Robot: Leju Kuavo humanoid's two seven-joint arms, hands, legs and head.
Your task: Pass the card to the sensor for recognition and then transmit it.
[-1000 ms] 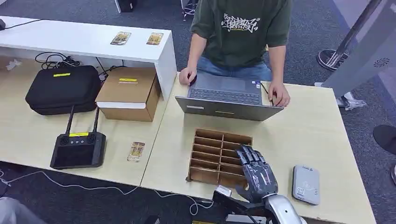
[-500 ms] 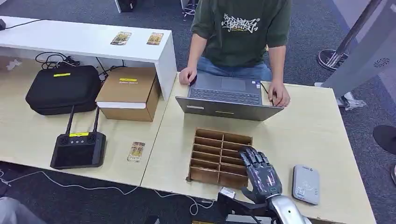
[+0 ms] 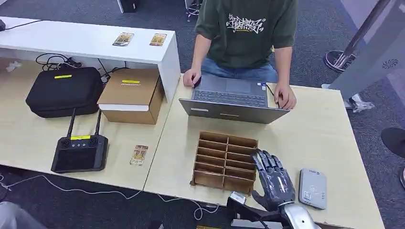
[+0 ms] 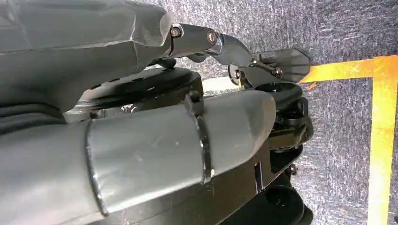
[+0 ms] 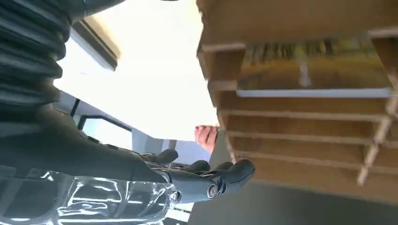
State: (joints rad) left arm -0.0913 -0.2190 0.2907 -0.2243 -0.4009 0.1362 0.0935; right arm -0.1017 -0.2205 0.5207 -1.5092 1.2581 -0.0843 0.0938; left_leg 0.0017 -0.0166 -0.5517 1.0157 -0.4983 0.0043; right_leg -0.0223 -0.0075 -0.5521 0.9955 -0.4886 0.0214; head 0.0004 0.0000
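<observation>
Brown divider box point(image 3: 224, 161); grey sensor point(image 3: 313, 189); dark grey robot hand point(image 3: 273, 181); black case point(image 3: 64, 91).

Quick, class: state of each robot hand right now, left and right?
Left hand: open, holding nothing, over the floor.
Right hand: open, fingers spread, holding nothing, between the cardboard divider tray and the card reader.

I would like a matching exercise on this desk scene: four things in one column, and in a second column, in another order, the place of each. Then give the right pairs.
Things:
1. laptop
2. card reader
3. black remote controller
4. brown cardboard box

Places:
A. on the left table, near its front edge, beside a card
B. beside the black case, below the white shelf
C. in front of the person, behind the divided wooden tray
D. right of the right hand, near the table's front edge

Pairs: 1-C, 2-D, 3-A, 4-B
</observation>
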